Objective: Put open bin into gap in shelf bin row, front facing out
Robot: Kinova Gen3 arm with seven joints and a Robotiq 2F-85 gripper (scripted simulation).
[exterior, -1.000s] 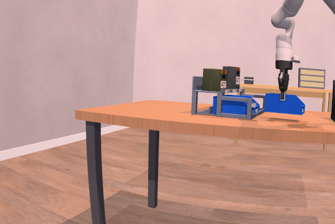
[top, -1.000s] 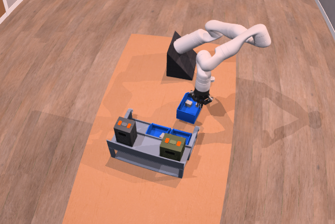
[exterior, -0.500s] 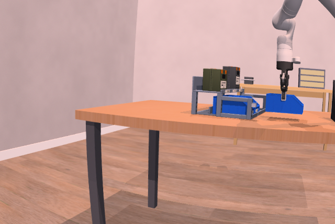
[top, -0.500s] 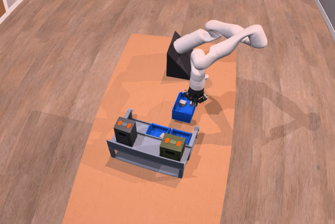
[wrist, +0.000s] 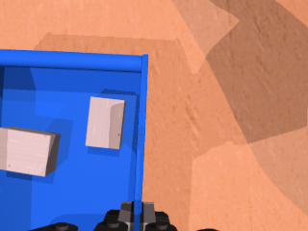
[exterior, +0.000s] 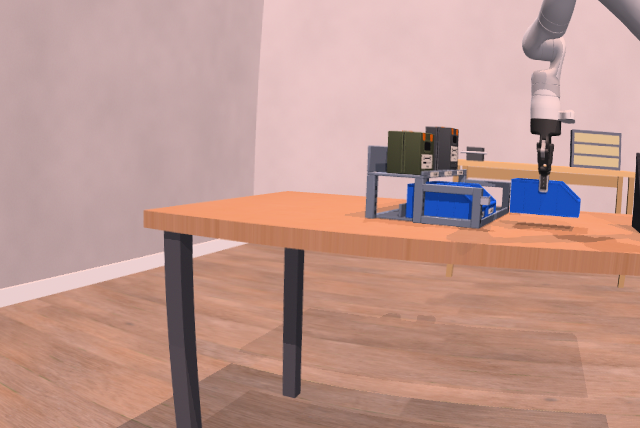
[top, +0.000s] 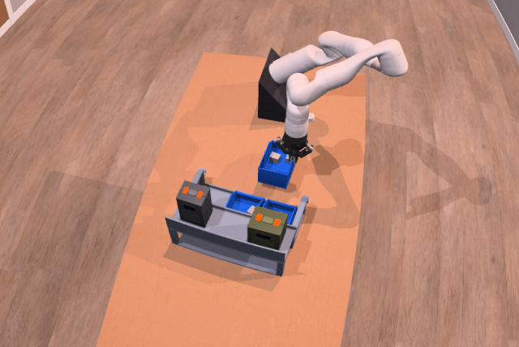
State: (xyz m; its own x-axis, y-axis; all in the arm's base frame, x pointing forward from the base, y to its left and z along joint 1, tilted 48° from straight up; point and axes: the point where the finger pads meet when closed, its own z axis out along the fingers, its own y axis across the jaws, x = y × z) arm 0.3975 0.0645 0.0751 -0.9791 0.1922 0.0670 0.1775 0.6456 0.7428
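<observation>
Carrying step: the open bin (top: 275, 164) is judged to be in transport toward the shelf (top: 234, 229).
Shelf: a grey rack is seen on the worktop (top: 167, 293), with a black box (top: 193, 203) and an olive box (top: 267, 230) on its upper board.
Row of bins: two blue bins (top: 262, 205) are seen toward the right end; the gap (top: 216, 201) is judged to lie left of them.
Open bin: it is held off the worktop, near the shelf's front, roughly level, with two pale parts (wrist: 105, 122) lying in it.
Gripper: the gripper (wrist: 137, 212) is pinched on the bin's thin side wall (wrist: 141, 135), one finger inside and one outside.
Next move: a shift toward the gap is called for, with the low open front facing out; a tilt under the low board is likely needed, gently enough that the parts are kept in.
</observation>
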